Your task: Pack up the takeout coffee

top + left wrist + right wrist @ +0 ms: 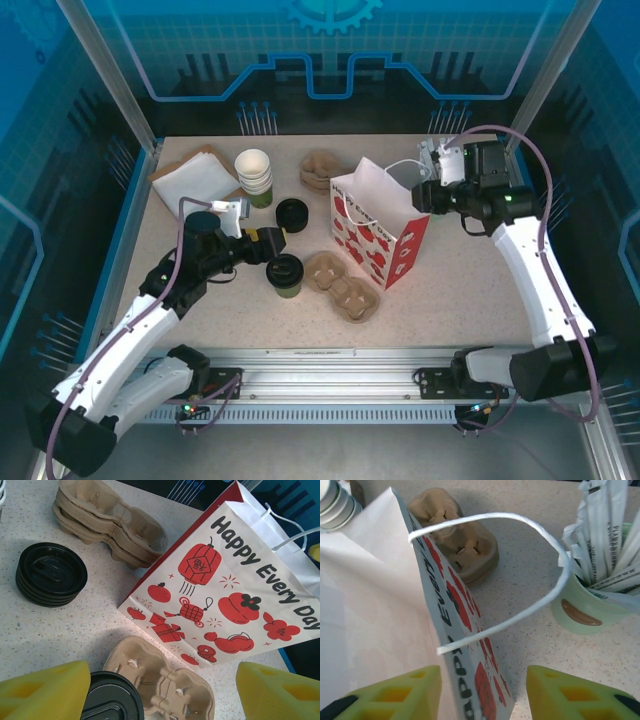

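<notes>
The takeout coffee (284, 275), an olive-green cup with a black lid, stands left of centre on the table. My left gripper (270, 248) hovers just behind it, open. In the left wrist view the black lid (107, 700) lies beside the left yellow finger (45, 692), with nothing gripped. The white paper bag (380, 225) with red prints stands open in the middle. My right gripper (422, 193) is at its back rim, open, and its fingers straddle the bag's printed wall (457, 610) without closing on it. The white cord handle (520, 615) arcs above.
A cardboard cup carrier (345, 285) lies between cup and bag. Behind are a stack of carriers (320, 170), a stack of black lids (292, 213), stacked lidless cups (254, 175) and napkins (195, 180). A pale green cup of wrapped straws (600, 580) stands by the right gripper.
</notes>
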Controlling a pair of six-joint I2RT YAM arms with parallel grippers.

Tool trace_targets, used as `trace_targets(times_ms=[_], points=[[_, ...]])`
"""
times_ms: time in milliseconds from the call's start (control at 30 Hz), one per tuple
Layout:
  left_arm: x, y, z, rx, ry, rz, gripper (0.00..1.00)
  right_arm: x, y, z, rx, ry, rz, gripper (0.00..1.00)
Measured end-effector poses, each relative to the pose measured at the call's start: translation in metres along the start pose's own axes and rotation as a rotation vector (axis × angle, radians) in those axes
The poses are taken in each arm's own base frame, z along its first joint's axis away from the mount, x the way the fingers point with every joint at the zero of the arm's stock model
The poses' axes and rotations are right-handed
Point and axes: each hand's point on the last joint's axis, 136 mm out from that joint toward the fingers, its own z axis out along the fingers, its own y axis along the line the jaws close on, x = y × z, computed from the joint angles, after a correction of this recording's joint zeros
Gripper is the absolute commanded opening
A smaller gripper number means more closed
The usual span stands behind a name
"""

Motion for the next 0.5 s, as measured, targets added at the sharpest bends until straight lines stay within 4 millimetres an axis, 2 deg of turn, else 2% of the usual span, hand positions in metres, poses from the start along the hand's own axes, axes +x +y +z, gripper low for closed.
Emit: trace_targets(times_ms=[167,300,400,500], points=[[0.005,0.005,0.000,-0.023,0.018,0.020,0.83,0.000,0.048,-0.044,0.000,-0.096,-0.150,0.64],[0.011,0.008,0.000,-0.032,0.045,0.027,0.84,0.011,0.079,-0.079,-0.054,-0.167,-0.234,0.63],[0.017,0.007,0.001,-0.024,0.071,0.020,0.84,0.036,0.103,-0.088,-0.131,-0.165,-0.309,0.63],[0.018,0.006,0.000,-0.016,0.080,0.006,0.84,0.074,0.127,-0.079,-0.215,-0.102,-0.398,0.63]])
